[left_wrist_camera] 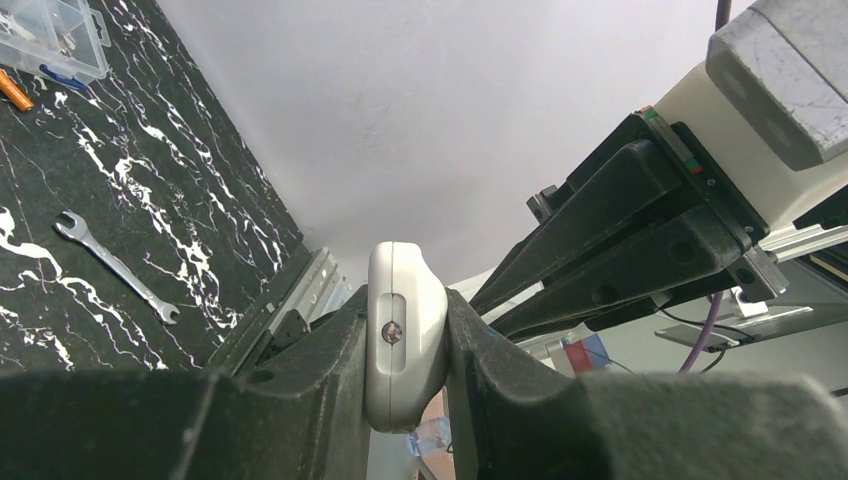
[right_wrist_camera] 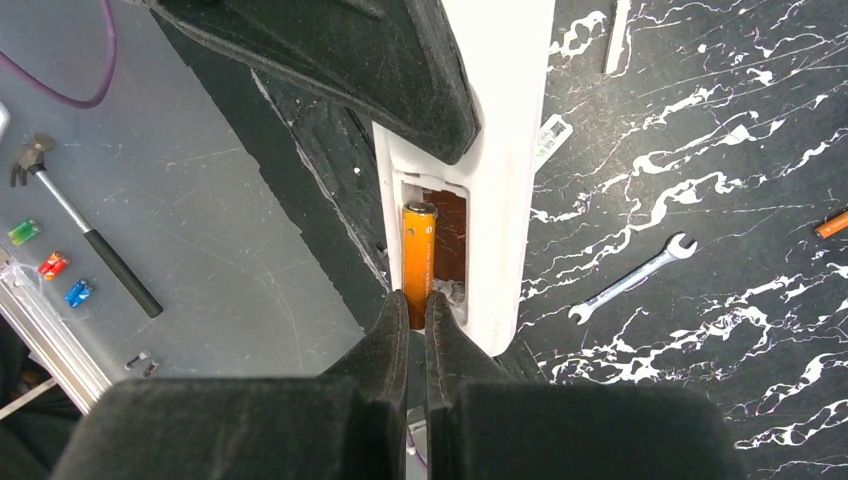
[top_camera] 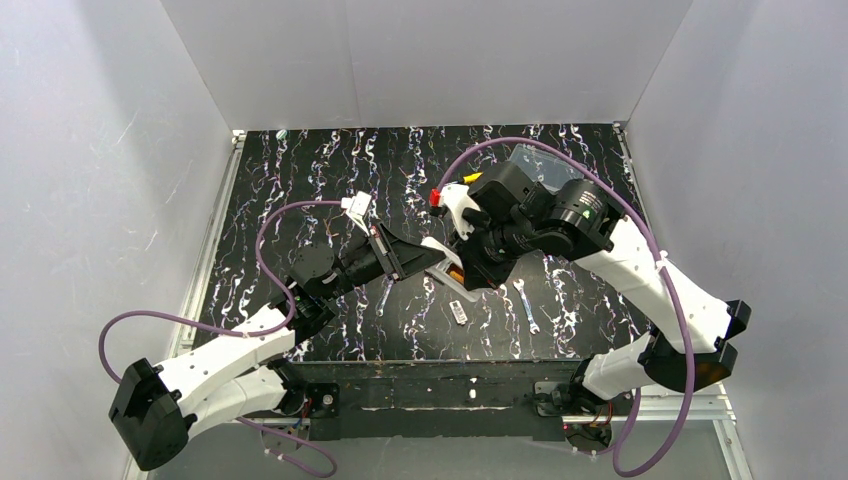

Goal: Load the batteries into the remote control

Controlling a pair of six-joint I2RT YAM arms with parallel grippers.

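The left gripper (left_wrist_camera: 405,335) is closed on the remote control (left_wrist_camera: 404,345). It clamps the broad faces and holds the remote in the air over the middle of the bench, a little toward the near edge, with the open compartment (right_wrist_camera: 450,225) facing the right arm. The right gripper (right_wrist_camera: 417,305) is almost closed, pinching the lower end of one orange battery (right_wrist_camera: 418,250). The battery lies lengthwise in the left slot of the compartment, and the slot beside it looks empty. Whether the battery is fully seated cannot be told.

To finish well, the right arm should press the held end down until the battery lies flat. Only then should it part its fingers slightly and back straight out, so nothing drags the battery loose. The left grip needs to resist that push. An open-end wrench (right_wrist_camera: 630,278) lies on the bench, well apart.
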